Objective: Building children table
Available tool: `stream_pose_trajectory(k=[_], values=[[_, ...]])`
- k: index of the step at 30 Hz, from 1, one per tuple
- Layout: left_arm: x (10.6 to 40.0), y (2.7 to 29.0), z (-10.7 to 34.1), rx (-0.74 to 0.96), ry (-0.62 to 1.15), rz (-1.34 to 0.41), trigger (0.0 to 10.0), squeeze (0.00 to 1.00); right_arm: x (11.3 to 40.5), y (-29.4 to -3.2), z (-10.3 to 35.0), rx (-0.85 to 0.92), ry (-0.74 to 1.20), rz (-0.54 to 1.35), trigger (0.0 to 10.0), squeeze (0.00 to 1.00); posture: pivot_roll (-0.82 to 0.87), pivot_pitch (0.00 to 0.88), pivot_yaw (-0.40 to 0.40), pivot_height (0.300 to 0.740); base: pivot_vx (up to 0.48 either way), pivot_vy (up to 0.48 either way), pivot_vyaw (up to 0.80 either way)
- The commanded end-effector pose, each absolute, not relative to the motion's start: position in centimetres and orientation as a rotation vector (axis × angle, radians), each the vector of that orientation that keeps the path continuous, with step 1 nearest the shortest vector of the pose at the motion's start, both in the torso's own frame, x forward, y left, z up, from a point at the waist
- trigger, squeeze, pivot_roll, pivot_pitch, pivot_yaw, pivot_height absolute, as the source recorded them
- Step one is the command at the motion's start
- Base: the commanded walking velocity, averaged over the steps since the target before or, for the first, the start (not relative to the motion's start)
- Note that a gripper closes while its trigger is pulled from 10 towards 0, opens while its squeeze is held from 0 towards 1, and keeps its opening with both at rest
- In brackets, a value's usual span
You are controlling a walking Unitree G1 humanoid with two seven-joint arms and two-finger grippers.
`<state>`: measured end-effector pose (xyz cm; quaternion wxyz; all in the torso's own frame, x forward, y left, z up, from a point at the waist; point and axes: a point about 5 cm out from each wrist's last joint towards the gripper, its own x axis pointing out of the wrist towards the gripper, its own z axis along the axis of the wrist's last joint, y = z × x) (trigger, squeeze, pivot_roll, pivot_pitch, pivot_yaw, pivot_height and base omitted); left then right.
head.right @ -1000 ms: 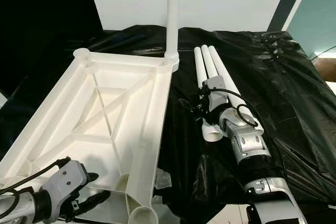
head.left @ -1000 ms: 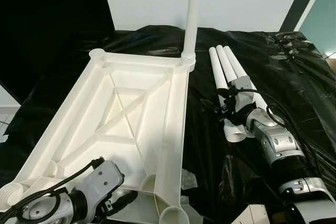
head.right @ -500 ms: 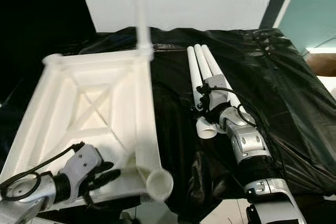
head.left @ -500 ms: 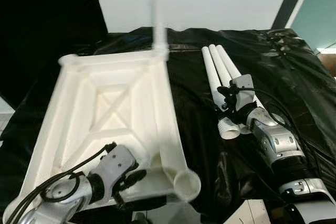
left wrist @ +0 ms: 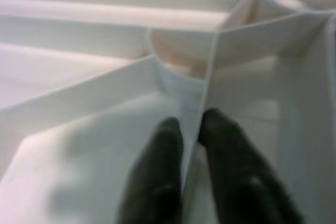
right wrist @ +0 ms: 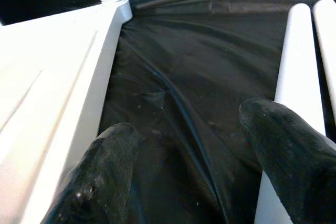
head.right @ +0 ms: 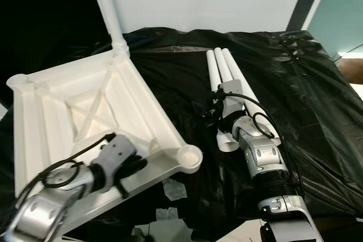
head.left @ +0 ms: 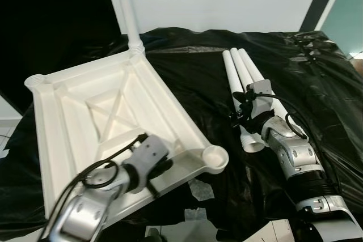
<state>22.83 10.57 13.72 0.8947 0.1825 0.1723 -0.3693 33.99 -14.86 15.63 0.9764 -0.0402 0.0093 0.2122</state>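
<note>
Fitting legs is the step: tabletop point(head.left: 108, 111) rib is pinched by the left tool point(left wrist: 190, 129); right tool point(right wrist: 189, 156), spread wide, is poised beside loose legs point(head.left: 243, 80), one to be picked next.

One white tabletop point(head.left: 108, 111) lies upside down on one black sheet point(head.left: 317, 83). One leg point(head.left: 126, 9) stands screwed into it; three loose legs point(head.left: 241, 77) lie together beside it.

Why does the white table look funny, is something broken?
Nothing looks broken. The tabletop lies upside down on the black sheet, with one leg sticking up and three loose legs beside it.
</note>
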Motion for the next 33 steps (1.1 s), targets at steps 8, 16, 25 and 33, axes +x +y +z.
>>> stream_pose_trajectory(k=[8, 16, 25, 33], values=[[23.6, 10.4, 13.9, 0.406, 0.341, -0.690, 10.0, 1.00, 34.1, -16.0, 15.3, -0.058, 0.035, 0.313, 10.0, 0.00, 0.11, 0.060, 0.025, 0.740, 0.000, 0.000, 0.00], [24.0, 10.4, 15.6, 0.391, 0.240, -0.696, 10.0, 0.00, 34.4, -17.4, 16.2, -0.047, -0.004, 0.187, 10.0, 0.00, 0.12, 0.068, 0.024, 0.740, 0.000, 0.000, 0.00], [24.3, 10.6, 19.3, 0.267, 0.009, -0.687, 10.0, 0.00, 34.7, -21.6, 17.5, -0.021, -0.009, -0.049, 10.0, 1.00, 0.13, 0.082, 0.004, 0.740, 0.000, 0.000, 0.00], [24.6, 9.5, 20.8, 0.231, -0.067, -0.700, 10.0, 0.00, 35.0, -23.0, 17.4, -0.016, 0.075, -0.069, 10.0, 0.00, 0.12, 0.090, -0.011, 0.740, 0.000, 0.000, 0.00]])
